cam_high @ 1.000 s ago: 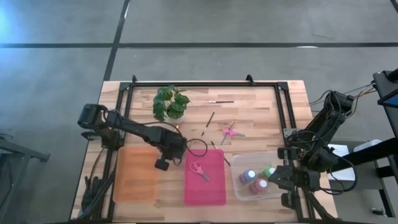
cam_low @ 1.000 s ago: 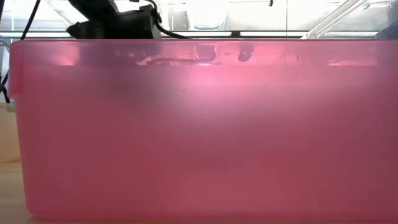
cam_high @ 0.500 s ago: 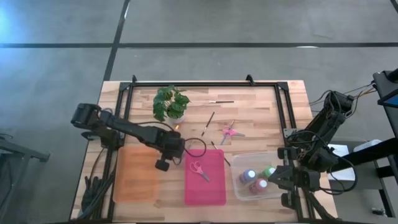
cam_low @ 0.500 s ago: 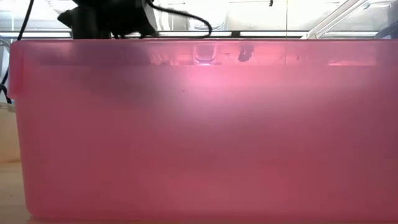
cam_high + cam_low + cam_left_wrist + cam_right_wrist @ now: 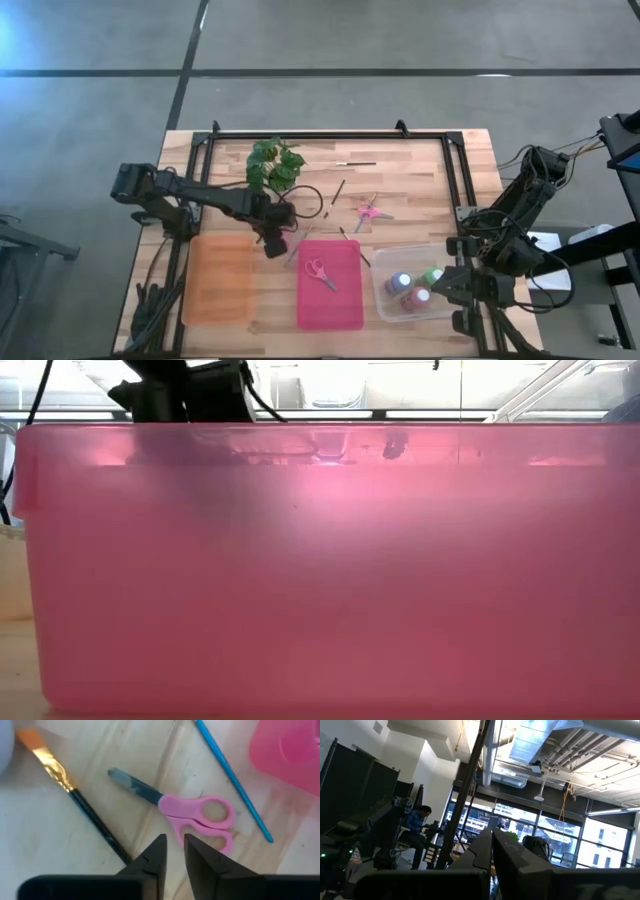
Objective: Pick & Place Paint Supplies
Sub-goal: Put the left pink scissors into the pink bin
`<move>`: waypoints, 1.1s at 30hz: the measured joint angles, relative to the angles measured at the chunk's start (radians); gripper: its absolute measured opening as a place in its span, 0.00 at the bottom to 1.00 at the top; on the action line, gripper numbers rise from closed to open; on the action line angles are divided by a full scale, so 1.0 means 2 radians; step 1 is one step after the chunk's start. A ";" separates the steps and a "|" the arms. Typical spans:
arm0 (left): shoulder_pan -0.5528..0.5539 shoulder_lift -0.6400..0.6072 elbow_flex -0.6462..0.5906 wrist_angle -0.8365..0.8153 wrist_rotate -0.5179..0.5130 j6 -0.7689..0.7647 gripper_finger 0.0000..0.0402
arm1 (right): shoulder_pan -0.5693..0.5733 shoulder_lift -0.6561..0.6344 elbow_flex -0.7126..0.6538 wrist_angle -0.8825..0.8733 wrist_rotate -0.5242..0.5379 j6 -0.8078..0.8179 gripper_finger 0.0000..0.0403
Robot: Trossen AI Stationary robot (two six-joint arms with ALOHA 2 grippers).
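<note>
My left gripper (image 5: 275, 243) hangs over bare wood between the plant and the pink bin (image 5: 330, 285), pointing down. Its fingers (image 5: 174, 852) stand a narrow gap apart with nothing between them. Ahead of it on the table lie pink-handled scissors (image 5: 197, 812), a dark-handled brush (image 5: 90, 815) with an orange tip, and a thin blue brush (image 5: 232, 775). A second pair of scissors (image 5: 318, 270) lies in the pink bin. Three paint bottles (image 5: 413, 288) stand in a clear bin. My right gripper (image 5: 491, 842) is shut, empty, and raised at the table's right edge.
A potted plant (image 5: 273, 165) stands at the far left of the work area. An orange bin (image 5: 218, 280) lies left of the pink one. One more brush (image 5: 355, 162) lies near the far edge. A thin pale stick (image 5: 297, 246) lies beside the pink bin's left edge. The pink bin's wall (image 5: 320, 570) fills the low view.
My left gripper has gone up and toward the table's far edge, away from the gap between the orange and pink bins. It has also rolled about its own pointing line.
</note>
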 joint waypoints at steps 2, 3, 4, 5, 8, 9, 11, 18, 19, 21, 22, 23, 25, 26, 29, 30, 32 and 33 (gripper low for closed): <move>0.001 0.000 0.000 0.001 0.008 0.000 0.24 | 0.000 0.000 0.000 0.000 0.000 0.000 0.02; 0.001 0.000 0.000 0.001 0.010 0.002 0.26 | 0.000 0.000 0.000 0.000 0.000 0.000 0.02; 0.000 0.000 0.001 0.001 0.013 0.002 0.28 | 0.000 0.000 0.000 0.000 0.000 0.000 0.02; 0.000 0.000 0.001 0.003 0.015 0.001 0.30 | 0.000 0.000 0.000 0.000 0.000 0.000 0.02; 0.001 0.000 0.001 0.005 0.014 -0.029 0.33 | 0.000 -0.001 0.000 0.000 0.000 0.000 0.02; 0.001 0.000 0.001 0.005 0.014 -0.046 0.33 | 0.000 -0.002 0.000 0.000 0.000 0.000 0.02; 0.001 0.000 0.001 0.005 0.014 -0.077 0.34 | 0.000 -0.002 0.000 0.000 0.000 0.000 0.02; 0.000 0.003 -0.001 0.005 0.012 -0.118 0.33 | 0.000 -0.002 0.000 0.000 0.000 0.000 0.02; 0.000 0.005 -0.002 0.005 0.012 -0.118 0.33 | 0.000 -0.002 0.000 0.000 0.000 0.000 0.02; 0.000 0.016 -0.002 0.004 0.012 -0.117 0.33 | 0.000 -0.002 0.000 0.000 0.000 0.000 0.02; 0.000 0.023 -0.002 0.005 0.012 -0.116 0.33 | 0.000 -0.002 0.000 0.000 0.000 0.000 0.02; 0.000 0.030 -0.002 0.005 0.011 -0.116 0.33 | 0.000 -0.002 0.000 0.000 -0.001 0.000 0.02; 0.000 0.044 -0.001 0.004 0.010 -0.110 0.33 | 0.000 -0.002 0.000 0.000 -0.001 0.000 0.02; 0.000 0.050 0.000 0.002 0.010 -0.103 0.33 | 0.000 -0.002 0.000 0.000 -0.001 0.000 0.02; 0.000 0.058 0.000 0.004 0.011 -0.098 0.33 | 0.000 -0.002 0.000 0.000 -0.001 0.000 0.02; 0.000 0.060 0.000 0.005 0.011 -0.098 0.33 | 0.000 -0.002 0.000 0.000 -0.001 0.000 0.02; 0.000 0.063 0.000 0.007 0.011 -0.097 0.33 | 0.000 -0.002 0.000 0.000 -0.001 0.000 0.02; 0.000 0.063 0.000 0.010 0.011 -0.097 0.33 | 0.000 -0.002 0.000 0.000 -0.001 0.000 0.02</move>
